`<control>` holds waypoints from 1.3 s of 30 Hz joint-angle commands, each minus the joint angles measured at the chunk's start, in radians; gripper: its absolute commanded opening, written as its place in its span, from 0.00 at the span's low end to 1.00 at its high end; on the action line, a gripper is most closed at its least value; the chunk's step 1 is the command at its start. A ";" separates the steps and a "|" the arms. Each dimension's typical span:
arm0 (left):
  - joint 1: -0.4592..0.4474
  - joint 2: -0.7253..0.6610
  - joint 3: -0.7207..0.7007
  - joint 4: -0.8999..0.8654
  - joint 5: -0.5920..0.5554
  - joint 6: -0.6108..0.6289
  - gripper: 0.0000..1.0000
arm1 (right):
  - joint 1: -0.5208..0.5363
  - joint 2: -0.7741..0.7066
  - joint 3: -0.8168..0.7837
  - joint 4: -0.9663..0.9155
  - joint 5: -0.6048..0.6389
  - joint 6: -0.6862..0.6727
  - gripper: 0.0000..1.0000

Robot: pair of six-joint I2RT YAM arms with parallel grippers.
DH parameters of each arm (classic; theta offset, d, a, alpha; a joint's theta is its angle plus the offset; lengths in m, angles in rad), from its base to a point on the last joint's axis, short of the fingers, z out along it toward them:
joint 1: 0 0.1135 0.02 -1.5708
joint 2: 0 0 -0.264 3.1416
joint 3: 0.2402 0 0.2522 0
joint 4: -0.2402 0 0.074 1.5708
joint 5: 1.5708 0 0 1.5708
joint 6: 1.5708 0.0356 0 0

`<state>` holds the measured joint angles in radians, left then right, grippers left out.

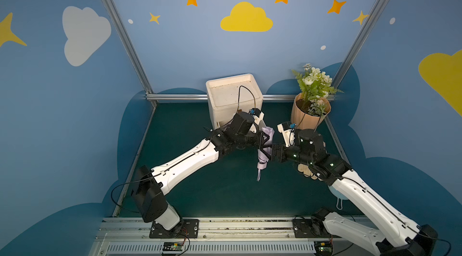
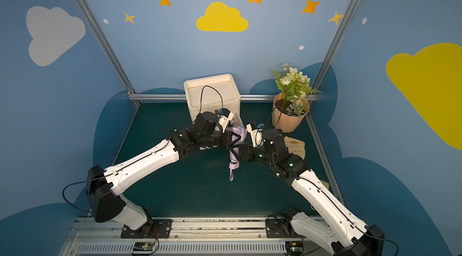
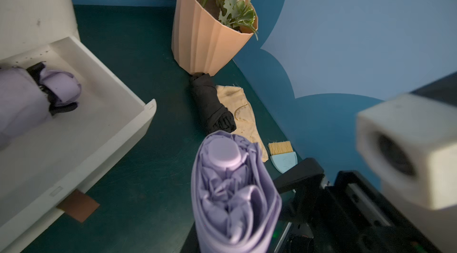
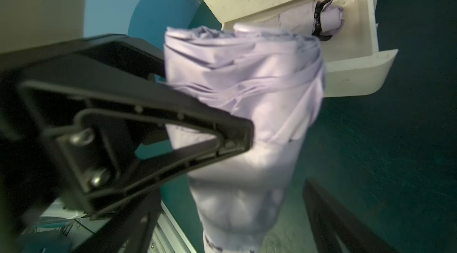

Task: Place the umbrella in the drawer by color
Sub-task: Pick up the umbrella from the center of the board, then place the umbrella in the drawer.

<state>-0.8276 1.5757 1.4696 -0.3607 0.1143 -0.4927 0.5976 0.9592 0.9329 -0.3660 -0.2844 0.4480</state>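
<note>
Reaching in from both sides, my arms meet elbows-out above the desk [image 1: 225,192], just in front of the open drawer [image 3: 138,120]. My left gripper [image 1: 265,142] pinches the lilac umbrella [image 1: 263,161], which hangs upright in the air. My right gripper [image 1: 273,153] sits with its jaws spread around it.

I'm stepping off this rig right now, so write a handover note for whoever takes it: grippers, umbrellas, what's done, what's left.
Left gripper: shut on the held lavender umbrella, up in the air in front of the open drawer.
Right gripper: open, beside that umbrella, not gripping it.
Stowed lavender umbrella: lying in the open drawer.
Black umbrella: on the table against the flower pot.
Done: one lavender umbrella stowed.
Left: lay the held one beside it; the black one probably needs another drawer.
</note>
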 commanded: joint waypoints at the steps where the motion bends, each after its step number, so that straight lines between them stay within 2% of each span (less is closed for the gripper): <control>1: 0.034 0.001 0.081 -0.120 -0.019 0.079 0.03 | -0.049 -0.063 0.034 0.063 -0.068 -0.036 0.98; 4: 0.089 0.012 0.175 -0.228 -0.034 0.170 0.03 | -0.105 -0.103 0.013 0.045 -0.111 -0.062 0.98; 8: 0.140 0.081 0.362 -0.406 -0.082 0.356 0.03 | -0.149 -0.140 -0.054 0.037 -0.084 -0.064 0.98; 15: 0.147 0.368 0.782 -0.740 -0.260 0.724 0.03 | -0.167 -0.163 -0.177 0.086 -0.052 -0.039 0.98; 19: 0.131 0.501 0.912 -0.776 -0.414 0.909 0.03 | -0.171 -0.181 -0.213 0.088 -0.039 -0.037 0.98; 23: 0.131 0.562 0.975 -0.733 -0.398 1.033 0.03 | -0.174 -0.198 -0.239 0.087 -0.042 -0.043 0.98; 27: 0.131 0.591 1.021 -0.689 -0.352 1.081 0.03 | -0.177 -0.201 -0.251 0.081 -0.039 -0.043 0.98; 35: 0.116 0.650 1.176 -0.691 -0.266 1.066 0.03 | -0.183 -0.189 -0.255 0.083 -0.032 -0.043 0.98; 39: 0.117 0.646 1.199 -0.671 -0.206 1.033 0.03 | -0.185 -0.180 -0.254 0.085 -0.030 -0.037 0.98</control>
<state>-0.7097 2.2284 2.6457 -1.0729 -0.1535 0.5537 0.4183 0.7750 0.6846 -0.3084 -0.3222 0.4110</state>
